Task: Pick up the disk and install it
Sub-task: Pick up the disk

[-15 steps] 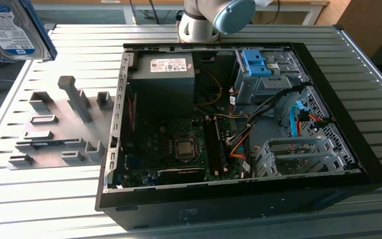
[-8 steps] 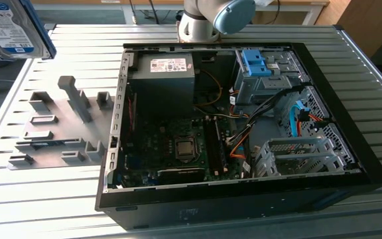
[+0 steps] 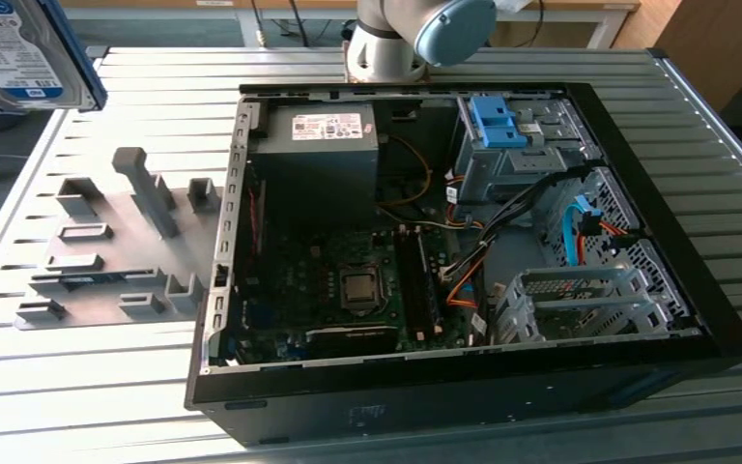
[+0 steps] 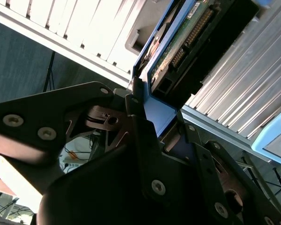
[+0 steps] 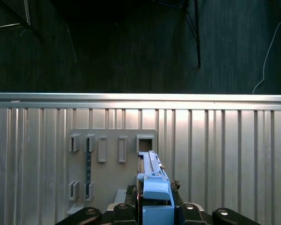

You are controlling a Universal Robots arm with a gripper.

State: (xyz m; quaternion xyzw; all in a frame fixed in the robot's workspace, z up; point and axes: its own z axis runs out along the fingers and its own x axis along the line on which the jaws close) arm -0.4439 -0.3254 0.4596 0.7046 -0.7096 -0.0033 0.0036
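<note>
My claw point(image 4: 154, 110) is clamped on the disk point(image 3: 16, 53) by its blue frame, up above the bench's point(image 3: 88, 406) far corner on the exterior view's left; a grey holder plate point(image 3: 107, 266) lies below it, and the open computer case point(image 3: 474, 411) sits further right

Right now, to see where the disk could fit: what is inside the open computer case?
The computer case holds a power supply, motherboard, blue-topped drive cage and cables, which hide part of the floor beneath. The disk, in the gripper, is outside.
</note>
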